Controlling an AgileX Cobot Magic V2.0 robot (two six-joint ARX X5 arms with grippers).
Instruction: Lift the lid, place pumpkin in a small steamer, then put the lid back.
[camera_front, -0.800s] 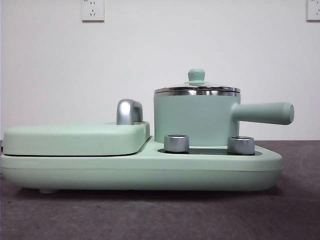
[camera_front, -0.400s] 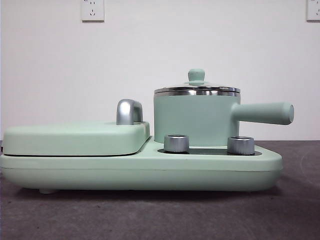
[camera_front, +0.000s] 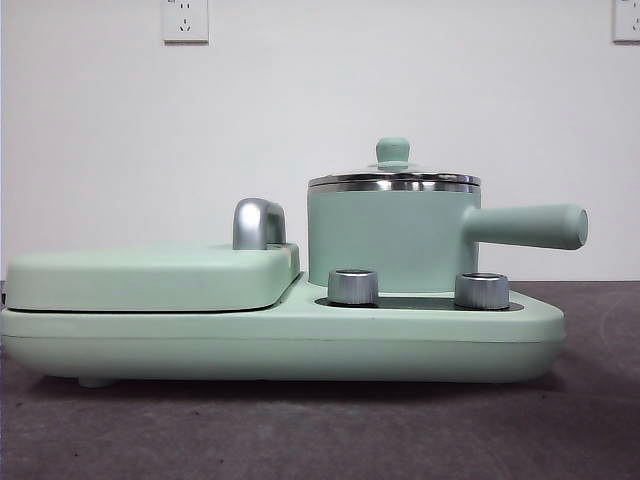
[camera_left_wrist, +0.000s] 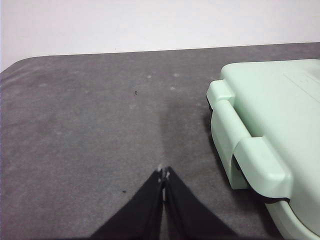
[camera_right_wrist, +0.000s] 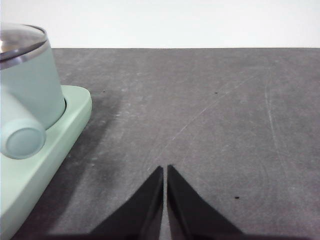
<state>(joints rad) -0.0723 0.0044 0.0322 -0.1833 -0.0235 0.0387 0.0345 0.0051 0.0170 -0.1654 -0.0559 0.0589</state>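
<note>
Sitting at centre-right of the front view, the small steamer (camera_front: 390, 238) wears the lid (camera_front: 394, 175) on the wide base (camera_front: 300, 340). Only the wrist views show the left gripper (camera_left_wrist: 163, 175) and right gripper (camera_right_wrist: 164, 169), jaws pressed together over bare table (camera_right_wrist: 200, 110).

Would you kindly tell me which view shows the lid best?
The front view: the lid sits whole on the small steamer, knob up. The right wrist view catches only its edge; the left wrist view misses it.

Small steamer (camera_front: 390, 238) mint green, steel rim; lid (camera_front: 394, 176) clear glass, mint knob. Base (camera_front: 300, 345) and flat cover (camera_front: 150, 275) mint green; two knobs (camera_front: 353, 287) silver. Tabletop (camera_right_wrist: 200, 110) dark grey, wall (camera_front: 300, 100) white.
</note>
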